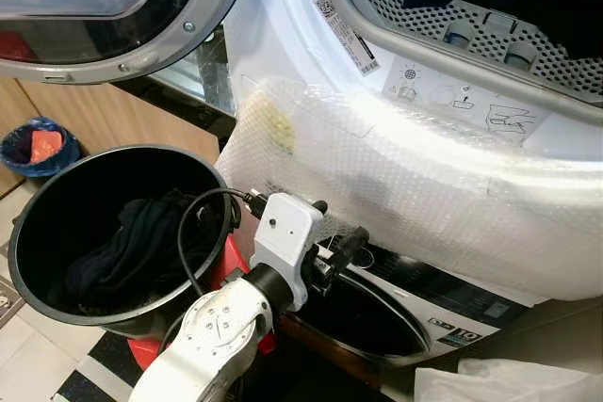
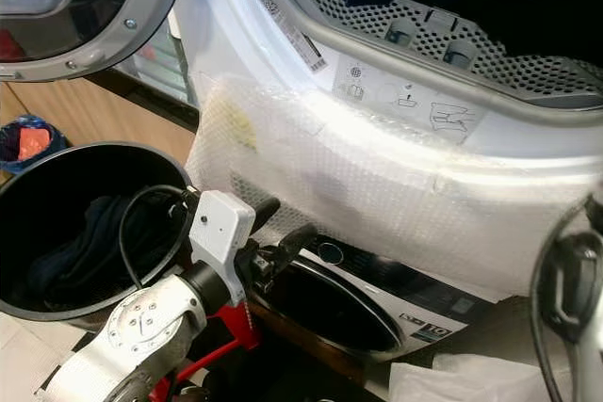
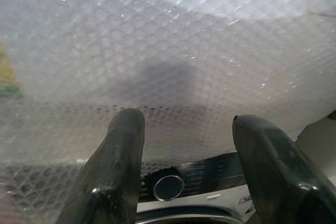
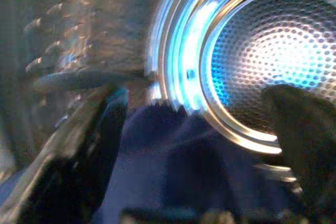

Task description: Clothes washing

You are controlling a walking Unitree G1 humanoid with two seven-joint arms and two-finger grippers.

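Left eye: left gripper (image 1: 341, 244) beside black bucket (image 1: 57, 209), dark clothes (image 1: 127, 251) inside; bubble wrap (image 1: 405, 185) draped over washer front (image 1: 452, 313).
Left wrist: fingers (image 3: 118, 161) spread wide, empty, facing wrap.
Right wrist: right gripper (image 4: 194, 129) fingers wide apart, dark blue cloth (image 4: 173, 156) between them, at lit perforated drum (image 4: 273, 45).

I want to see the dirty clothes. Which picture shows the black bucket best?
The left eye view: the whole round black bucket shows, dark clothes inside. The right eye view crops its side and the left gripper partly covers it.
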